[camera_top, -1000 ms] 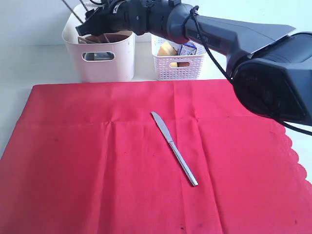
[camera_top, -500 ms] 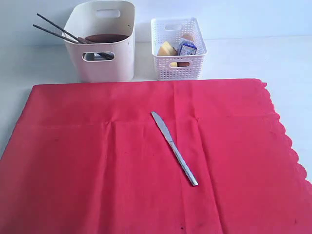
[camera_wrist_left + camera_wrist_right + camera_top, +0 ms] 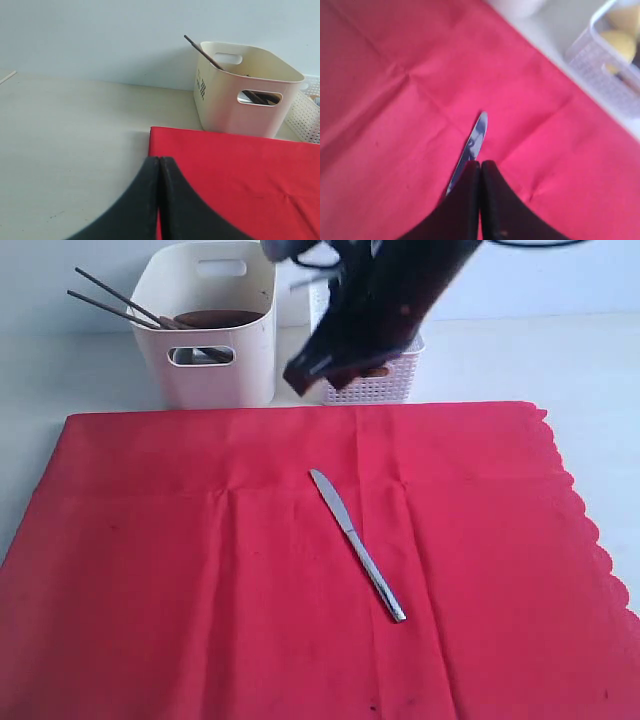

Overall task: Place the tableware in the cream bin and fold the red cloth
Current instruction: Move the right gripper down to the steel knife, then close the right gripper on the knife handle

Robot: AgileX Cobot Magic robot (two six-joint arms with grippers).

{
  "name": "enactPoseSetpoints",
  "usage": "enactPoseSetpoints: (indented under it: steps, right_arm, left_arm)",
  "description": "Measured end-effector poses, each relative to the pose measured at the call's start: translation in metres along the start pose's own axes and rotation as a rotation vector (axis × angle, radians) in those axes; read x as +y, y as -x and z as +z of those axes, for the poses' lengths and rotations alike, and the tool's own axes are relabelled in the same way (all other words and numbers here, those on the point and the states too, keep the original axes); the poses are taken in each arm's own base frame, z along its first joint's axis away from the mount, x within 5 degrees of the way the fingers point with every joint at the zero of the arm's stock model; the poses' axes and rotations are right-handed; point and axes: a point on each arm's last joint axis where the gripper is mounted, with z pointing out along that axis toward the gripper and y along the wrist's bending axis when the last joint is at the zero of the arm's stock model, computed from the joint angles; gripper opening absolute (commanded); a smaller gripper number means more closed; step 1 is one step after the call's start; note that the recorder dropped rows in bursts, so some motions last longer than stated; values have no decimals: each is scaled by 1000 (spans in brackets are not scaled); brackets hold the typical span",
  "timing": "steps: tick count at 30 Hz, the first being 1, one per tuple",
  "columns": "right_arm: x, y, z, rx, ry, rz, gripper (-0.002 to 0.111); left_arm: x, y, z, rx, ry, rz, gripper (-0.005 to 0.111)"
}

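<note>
Small dark print sits on one side wall of the cream bin (image 3: 235, 95), too small to read; no other writing shows.

The red cloth (image 3: 200, 590) lies spread flat on the pale table (image 3: 560, 350). It is bright red, crossed by faint crease lines, and has a scalloped edge on the right of the exterior view. The silver knife (image 3: 357, 543) lies slantwise near the cloth's middle, its blade pointing toward the bins and its handle toward the near edge.

The cream bin stands on the table just past the cloth's far edge, beside a white lattice basket (image 3: 385, 388). The dark chopsticks (image 3: 112, 298) stick out over the bin's left rim, and a brown wooden plate (image 3: 218, 317) rests inside.

The right fingers (image 3: 492, 200) are pressed tight together and grasp nothing. They hang blurred in front of the basket, and in the wrist view the knife blade shows just beyond their tips. The left fingers (image 3: 177, 200) are also clamped together and empty, over the cloth's edge where it meets the bare table.
</note>
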Motion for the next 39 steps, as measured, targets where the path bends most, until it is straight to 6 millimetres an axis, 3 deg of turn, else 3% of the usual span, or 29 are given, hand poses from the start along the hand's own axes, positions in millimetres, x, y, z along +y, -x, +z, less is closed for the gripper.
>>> enactPoseSetpoints:
  steps: [3,7,12,16,25,33,39]
  right_arm:
    - [4,-22,20,93,17,46,3]
    - [16,-42,49,205,31,83,19]
    - [35,-49,78,269,45,49,43]
    - [35,-54,101,289,21,15,49]
    - [33,-62,128,326,-8,7,46]
    - [34,-64,132,328,-5,18,0]
    - [34,-63,132,325,-6,9,0]
  left_arm:
    - [0,0,0,0,0,0,2]
    - [0,0,0,0,0,0,2]
    - [0,0,0,0,0,0,2]
    - [0,0,0,0,0,0,2]
    - [0,0,0,0,0,0,2]
    - [0,0,0,0,0,0,2]
    - [0,0,0,0,0,0,2]
